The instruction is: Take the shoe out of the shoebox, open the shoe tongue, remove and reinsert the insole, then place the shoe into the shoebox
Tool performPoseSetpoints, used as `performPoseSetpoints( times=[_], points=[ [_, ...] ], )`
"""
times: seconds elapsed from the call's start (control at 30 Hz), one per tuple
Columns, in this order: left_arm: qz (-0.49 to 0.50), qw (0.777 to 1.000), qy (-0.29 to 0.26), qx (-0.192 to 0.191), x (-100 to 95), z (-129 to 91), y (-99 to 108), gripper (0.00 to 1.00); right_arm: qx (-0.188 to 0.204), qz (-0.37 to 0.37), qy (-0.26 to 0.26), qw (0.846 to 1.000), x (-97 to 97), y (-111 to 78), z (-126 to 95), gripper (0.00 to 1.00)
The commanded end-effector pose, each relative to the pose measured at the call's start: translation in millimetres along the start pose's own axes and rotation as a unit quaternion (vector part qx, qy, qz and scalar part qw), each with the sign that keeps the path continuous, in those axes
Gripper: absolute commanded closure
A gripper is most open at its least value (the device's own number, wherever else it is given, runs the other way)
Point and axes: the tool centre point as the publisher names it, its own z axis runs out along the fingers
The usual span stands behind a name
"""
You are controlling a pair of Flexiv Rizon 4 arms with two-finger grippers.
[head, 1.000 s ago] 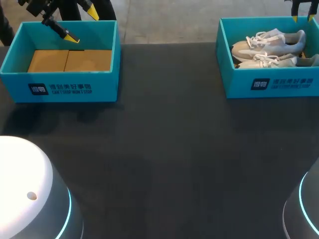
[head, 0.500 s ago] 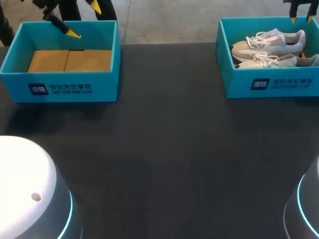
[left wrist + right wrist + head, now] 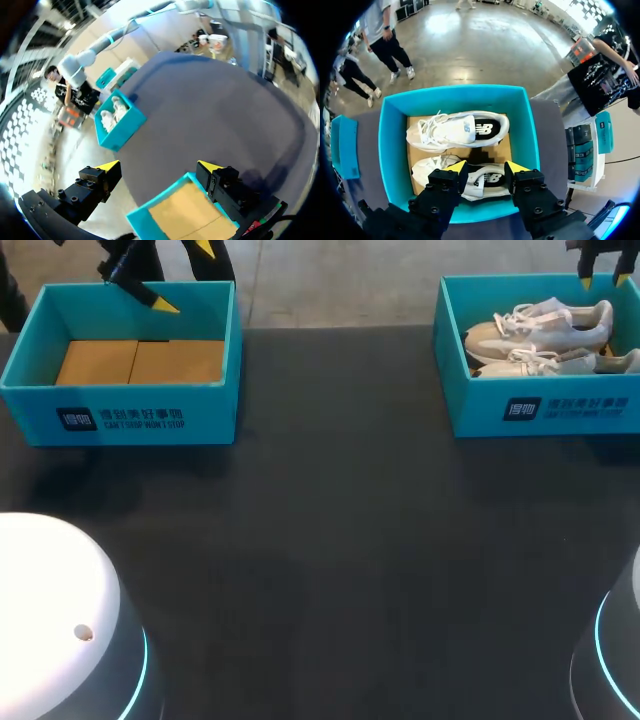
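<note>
The left claw (image 3: 184,277) hangs above the far left corner of the counter (image 3: 330,540). It is tilted, facing across the counter toward its right side. Its two yellow-tipped fingers are spread wide with nothing between them. The right claw (image 3: 604,281) hangs above the counter's far right corner, pointing straight down. Its fingers are parted less widely and likewise grip nothing.

Table (image 3: 330,540): dark, matt, smooth.
Left shoebox (image 3: 150,415), right shoebox (image 3: 540,410): teal card, matt, smooth-faced.
Box floor (image 3: 140,360): plain brown cardboard, dull.
Shoes (image 3: 540,325): pale cloth-like uppers, white woven laces.
Right gripper (image 3: 486,167): matt black housing, smooth yellow tips.
</note>
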Motion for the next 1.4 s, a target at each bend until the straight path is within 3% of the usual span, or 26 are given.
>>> performPoseSetpoints(
  times=[0.03, 0.2, 0.3, 0.37, 0.5, 0.77, 0.93, 1.07, 1.3, 1.37, 1.4],
  points=[
    [-0.052, 0.997, -0.018, -0.045, 7.2, 1.4, -7.5, 0.0, -0.004, -0.008, 0.005, 1.0, 1.1, -9.8, -7.0, 0.51],
    [-0.052, 0.997, -0.018, -0.045, 7.2, 1.4, -7.5, 0.0, 0.013, -0.022, 0.012, 1.0, 7.0, -21.4, -15.8, 0.5],
    [-0.143, 0.987, -0.003, -0.067, 4.6, 4.7, -3.9, 0.0, 0.02, -0.027, 0.014, 0.999, 7.2, -27.1, -20.5, 0.47],
    [-0.22, 0.97, -0.014, -0.106, 0.6, 7.6, -1.0, 0.0, 0.026, -0.028, 0.017, 0.999, 7.2, -30.7, -24.2, 0.47],
    [-0.313, 0.94, -0.011, -0.136, 1.3, 11.4, 3.6, 0.0, 0.039, -0.036, 0.019, 0.998, 5.0, -38.4, -26.2, 0.45],
    [-0.476, 0.868, -0.015, -0.14, 9.1, 25.6, 12.9, 0.0, 0.055, -0.036, 0.015, 0.998, 7.3, -55.5, -37.1, 0.41],
    [-0.603, 0.787, -0.06, -0.118, 8.1, 31.8, 24.3, 0.0, 0.063, -0.035, 0.012, 0.997, 7.7, -69.0, -41.6, 0.36],
    [-0.657, 0.736, -0.108, -0.125, 10.0, 36.9, 28.1, 0.0, 0.068, -0.034, 0.012, 0.997, 2.3, -77.6, -47.3, 0.33],
    [-0.73, 0.645, -0.181, -0.133, 19.2, 34.6, 11.1, 0.0, 0.065, -0.041, 0.017, 0.997, -8.8, -89.9, -64.6, 0.3],
    [-0.748, 0.624, -0.193, -0.116, 21.2, 32.7, 3.8, 0.0, 0.063, -0.045, 0.022, 0.997, -10.4, -94.2, -67.4, 0.28],
    [-0.748, 0.624, -0.193, -0.116, 21.2, 32.7, 3.8, 0.0, 0.062, -0.047, 0.025, 0.997, -11.0, -95.9, -68.2, 0.27]
  ],
)
